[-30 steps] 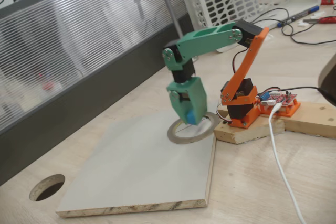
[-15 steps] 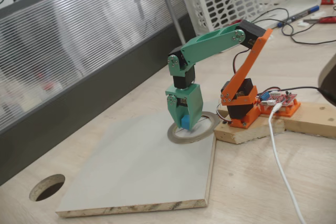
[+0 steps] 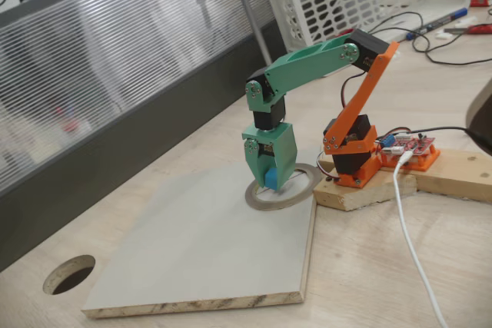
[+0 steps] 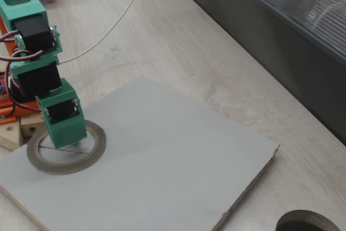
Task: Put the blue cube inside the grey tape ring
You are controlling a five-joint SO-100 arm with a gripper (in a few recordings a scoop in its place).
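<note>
gripper (image 3: 270,180) points straight down over the grey tape ring (image 3: 301,190), clenched on the blue cube (image 3: 272,180), which shows between the green fingers just above the ring's hollow. a second ago the wrist was tilted and higher; since half a second ago nothing has moved, so the cube looks lined up and release seems the next step. in the other fixed view the green gripper (image 4: 64,136) hides the cube and stands within the ring (image 4: 92,158). the ring lies on a pale grey board (image 3: 192,251), close to the orange arm base (image 3: 354,155). a round hole (image 3: 68,274) in the tabletop sits well apart.
</note>
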